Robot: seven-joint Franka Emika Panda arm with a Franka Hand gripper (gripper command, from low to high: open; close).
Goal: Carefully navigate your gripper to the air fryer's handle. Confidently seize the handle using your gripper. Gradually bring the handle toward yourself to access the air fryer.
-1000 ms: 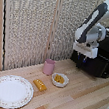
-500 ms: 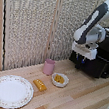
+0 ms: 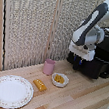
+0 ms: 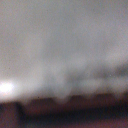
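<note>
- Exterior view: the gripper [image 3: 80,61] sits low against the front of the air fryer [image 3: 105,54], which stands at the bench's [image 3: 78,102] far corner on that view's right. The arm has shifted over the last second and is now at the drawer front.
- The handle is partly hidden behind the gripper; the fingers are most likely clamped on it.
- Wrist view is blurred grey, suggesting close contact.
- Judged next: pulling outward.

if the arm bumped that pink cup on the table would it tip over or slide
The pink cup looks small and probably light, so a bump would likely move it. It stands upright, taller than wide, so a high push might tip it; a low one would probably slide it across the smooth wooden table.
</note>
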